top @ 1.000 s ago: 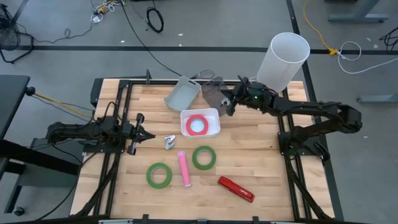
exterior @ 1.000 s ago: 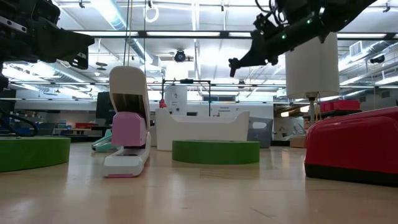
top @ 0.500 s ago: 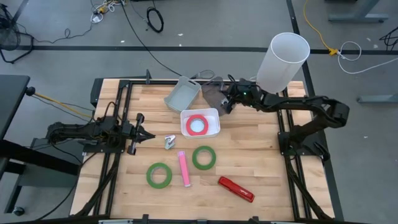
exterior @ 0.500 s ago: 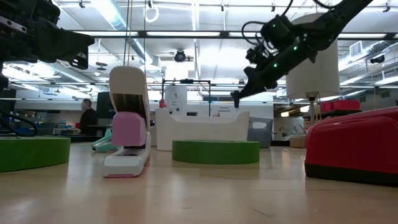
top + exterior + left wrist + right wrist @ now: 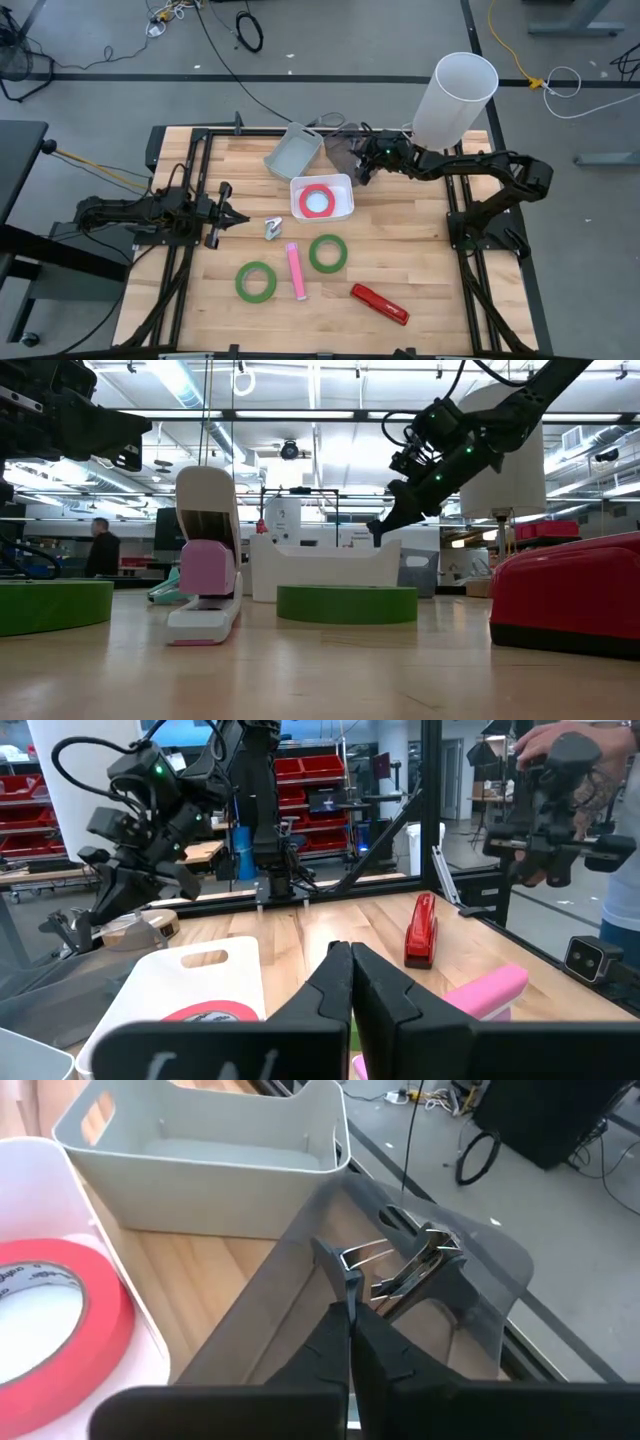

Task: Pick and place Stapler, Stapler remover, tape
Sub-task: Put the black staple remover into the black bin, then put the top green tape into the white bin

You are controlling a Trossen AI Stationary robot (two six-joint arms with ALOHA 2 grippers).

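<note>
Overhead, the right pincer (image 5: pixel 362 166) hangs at the far side of the tabletop (image 5: pixel 420 270), over a smoky translucent bin (image 5: pixel 343 150) beside the white bin (image 5: pixel 345 205) that holds the red tape (image 5: pixel 318 200). 2 green tape rolls (image 5: pixel 256 282) (image 5: pixel 327 253), the pink stapler (image 5: pixel 295 271) and the red stapler (image 5: pixel 379 304) lie on the near boards, well apart from it. A small metal piece (image 5: pixel 272 228), probably a staple remover, sits just ahead of the left pincer (image 5: pixel 226 212), which waits at the left edge.

At table height, the right pincer (image 5: pixel 378 532) points down above the bins, its tips clear of the white bin's rim.

From the left wrist, that pincer's own fingers (image 5: pixel 336 982) are pressed together, holding nothing.

From the right wrist, the fingers (image 5: pixel 345 1320) meet at their tips with nothing between them, and a metal staple remover (image 5: pixel 405 1270) lies inside the translucent bin just beyond.

To finish this step well, I judge the right arm should rise straight, clear both bin walls, then head for 1 of the near items.
</note>
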